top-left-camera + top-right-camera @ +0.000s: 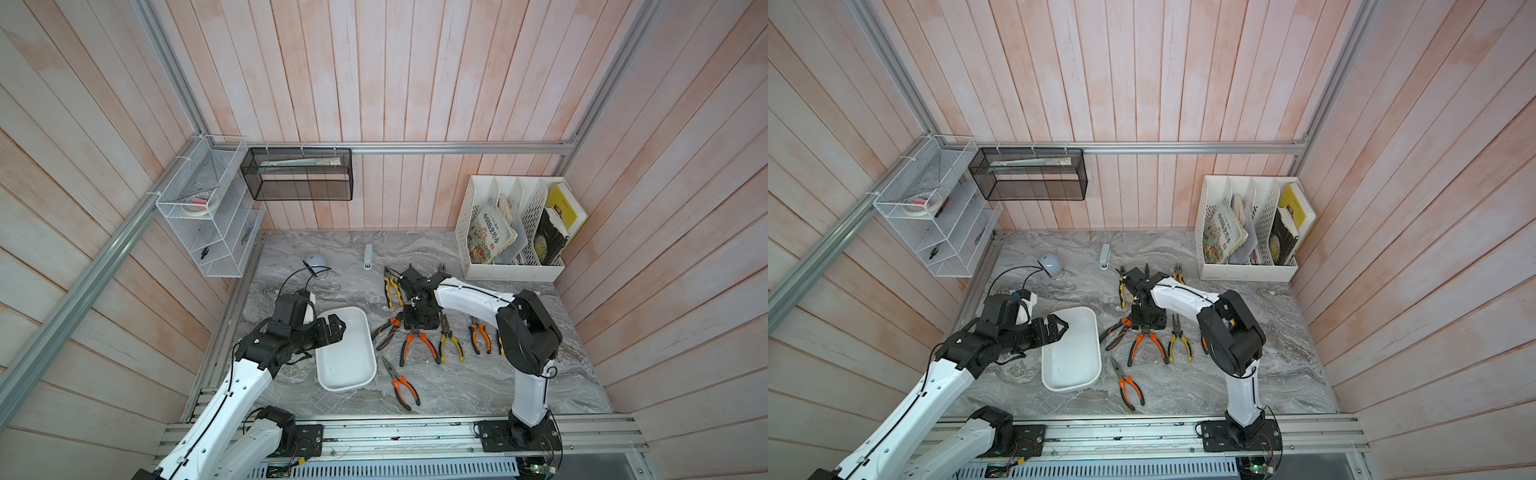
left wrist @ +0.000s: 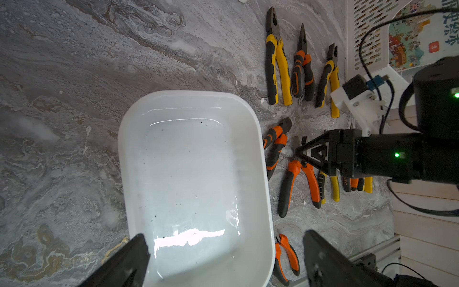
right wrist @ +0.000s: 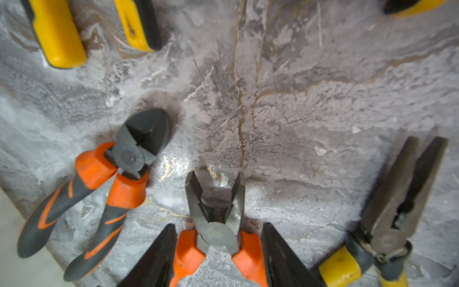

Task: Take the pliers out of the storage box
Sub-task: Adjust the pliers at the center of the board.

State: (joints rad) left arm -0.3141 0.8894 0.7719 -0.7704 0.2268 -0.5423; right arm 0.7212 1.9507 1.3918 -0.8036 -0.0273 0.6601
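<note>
Left wrist view: pliers (image 2: 283, 74) lie beside box (image 2: 186, 174); left gripper (image 2: 224, 236) gapes; right gripper (image 3: 219, 226) straddles orange pliers (image 3: 188, 256), clamping unclear.

A robotics lab is indicated: plank walls (image 1: 415, 83) are framed by aluminium profiles (image 1: 457, 147), and a left arm (image 1: 232, 399) and a right arm (image 1: 469, 293) are bolted to a rail (image 1: 395, 432) edging a marbled tabletop (image 1: 478, 386).

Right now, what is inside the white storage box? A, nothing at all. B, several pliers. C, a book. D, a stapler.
A: in the left wrist view the storage box shows only its bare white floor, and the pliers lie outside it on the table.
</note>
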